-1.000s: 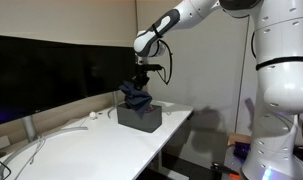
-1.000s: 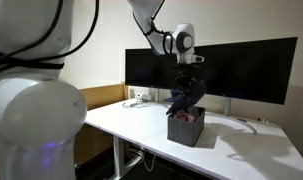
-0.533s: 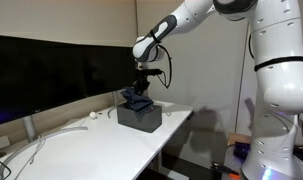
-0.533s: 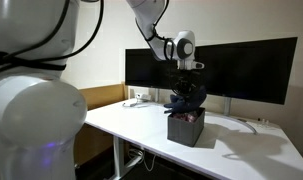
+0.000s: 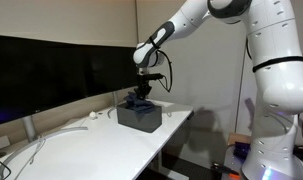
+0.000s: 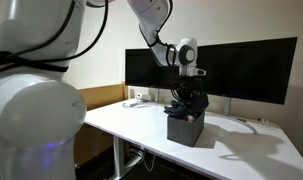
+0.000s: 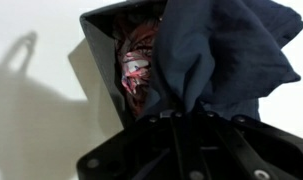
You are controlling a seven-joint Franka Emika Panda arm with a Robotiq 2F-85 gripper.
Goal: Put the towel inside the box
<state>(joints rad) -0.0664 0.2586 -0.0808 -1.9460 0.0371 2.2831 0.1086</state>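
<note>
The claw (image 5: 142, 91) holds the dark towel (image 5: 137, 101) low over the box (image 5: 140, 119) on the white table (image 5: 96, 148).

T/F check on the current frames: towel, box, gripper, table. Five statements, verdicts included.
1. The towel is dark blue. True.
2. The box stands on the floor. False: it stands on the white table.
3. The gripper is over the box. True.
4. The towel lies flat on the table. False: it hangs from the jaws, partly inside the box.
5. The box holds nothing but the towel. False: the wrist view shows a red-and-white patterned item inside.
</note>
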